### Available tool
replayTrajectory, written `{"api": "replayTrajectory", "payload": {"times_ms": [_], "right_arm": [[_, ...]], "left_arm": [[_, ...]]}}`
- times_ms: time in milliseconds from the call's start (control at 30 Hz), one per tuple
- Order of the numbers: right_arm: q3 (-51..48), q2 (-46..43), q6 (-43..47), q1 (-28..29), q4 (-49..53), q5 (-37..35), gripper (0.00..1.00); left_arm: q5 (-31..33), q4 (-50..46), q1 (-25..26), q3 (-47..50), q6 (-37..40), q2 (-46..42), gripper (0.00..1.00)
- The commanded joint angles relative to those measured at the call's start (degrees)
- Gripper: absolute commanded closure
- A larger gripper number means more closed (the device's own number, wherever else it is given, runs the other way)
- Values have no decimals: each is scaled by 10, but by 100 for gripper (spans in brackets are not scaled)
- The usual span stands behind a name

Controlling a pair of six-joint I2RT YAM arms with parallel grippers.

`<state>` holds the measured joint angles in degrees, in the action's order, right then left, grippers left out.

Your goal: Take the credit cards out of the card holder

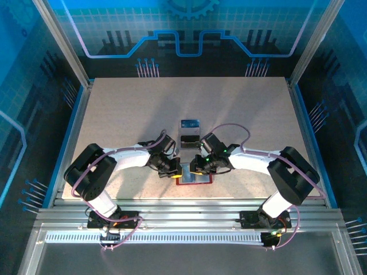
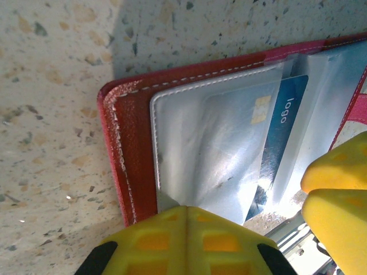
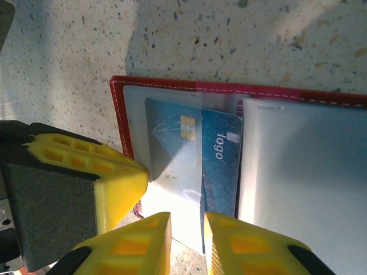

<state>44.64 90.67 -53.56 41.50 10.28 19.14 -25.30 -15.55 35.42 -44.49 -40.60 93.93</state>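
The red card holder [image 1: 195,179] lies open and flat on the table near its front edge, its pale pockets facing up. A blue card [image 3: 221,163] marked "logo" lies partly under a clear sleeve, its chip showing through. The left wrist view shows the same blue card [image 2: 287,120] inside the red edge [image 2: 117,149]. My left gripper [image 2: 186,213] is shut, its tips resting on the pale pocket's lower corner. My right gripper [image 3: 186,229] has a narrow gap between its jaws, and they stand over the sleeve's lower edge.
A clear plastic box [image 1: 189,130] stands just behind the wallet. Both grippers [image 1: 174,170] [image 1: 198,168] meet closely over the wallet. The aluminium rail [image 1: 183,209] runs right in front of it. Bare speckled tabletop [image 1: 143,109] extends to the back and sides.
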Motion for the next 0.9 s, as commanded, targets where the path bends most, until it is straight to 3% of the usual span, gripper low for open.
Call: {"api": "replayTrajectory", "payload": {"times_ms": [0,867], "right_arm": [[-8,9,7,-7,-8,12,78],[-23,46,14,-20,-40,39,77]], "left_arm": [[1,-11,4,3,-5,5,100],[3,-17,4,5,-3,5,100]]}}
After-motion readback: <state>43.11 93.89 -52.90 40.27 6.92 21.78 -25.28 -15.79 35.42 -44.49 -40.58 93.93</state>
